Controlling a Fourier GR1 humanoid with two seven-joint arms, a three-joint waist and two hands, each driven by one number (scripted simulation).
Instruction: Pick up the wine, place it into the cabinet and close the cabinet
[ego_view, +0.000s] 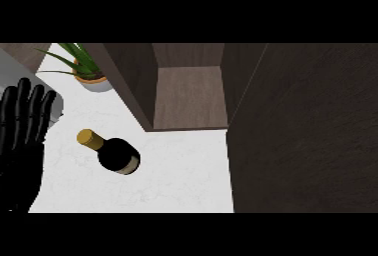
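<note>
Looming large down the right half of the frame, the dark cabinet door stands swung open and hides whatever lies beneath it. Left of it, at the upper centre, the cabinet shows its open compartment, a bare brown shelf between dark walls.

Nothing of the task looks done yet, as far as can be judged. The wine stands upright on the white counter at the centre left, seen from above: gold capsule toward the upper left, dark body below it, a pale label band at its lower edge. It sits just below and left of the cabinet opening, touched by neither hand. Grasping, placing on the shelf and shutting the door all remain.

At the left edge the left hand rests with straight, spread fingers pointing up the frame, holding nothing and standing apart from the bottle. No right hand or forearm shows anywhere, so its fingers cannot be described.

A potted plant sits in the upper left, beside the cabinet's left wall.
</note>
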